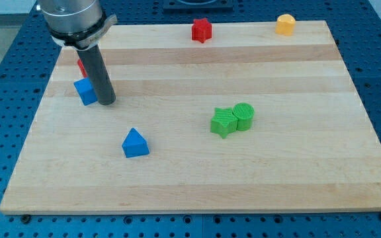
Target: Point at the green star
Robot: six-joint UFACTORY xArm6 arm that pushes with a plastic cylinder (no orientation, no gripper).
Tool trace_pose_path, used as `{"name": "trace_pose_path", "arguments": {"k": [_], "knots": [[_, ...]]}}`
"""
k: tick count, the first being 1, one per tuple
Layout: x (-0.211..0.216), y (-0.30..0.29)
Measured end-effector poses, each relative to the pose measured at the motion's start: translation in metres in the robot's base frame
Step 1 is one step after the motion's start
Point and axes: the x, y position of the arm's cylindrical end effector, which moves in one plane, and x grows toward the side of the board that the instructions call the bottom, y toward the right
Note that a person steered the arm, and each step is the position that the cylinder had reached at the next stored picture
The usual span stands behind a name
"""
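A pale wooden table (177,178) fills the frame. The dark rod's tip (107,103) is seen at upper left, touching a blue cube (84,91); the rod is the end effector, nothing is held. The green star (223,121) lies right of centre, touching a green cylinder (244,116).

On the desk (309,165), our tip (108,104) sits at the view's left, just right of the blue cube (84,91), with a red block (81,66) behind both. The blue triangle (135,143) lies below and to their right. Near the middle, the green star (223,121) touches the green cylinder (244,116) on its right. The red star (202,30) and the yellow block (285,24) sit along the top edge.
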Motion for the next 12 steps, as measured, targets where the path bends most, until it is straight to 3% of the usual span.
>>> {"name": "trace_pose_path", "arguments": {"k": [2, 5, 7, 10, 12], "knots": [[0.001, -0.030], [0.002, -0.014], [0.002, 0.051], [0.046, 0.159], [0.040, 0.188]]}}
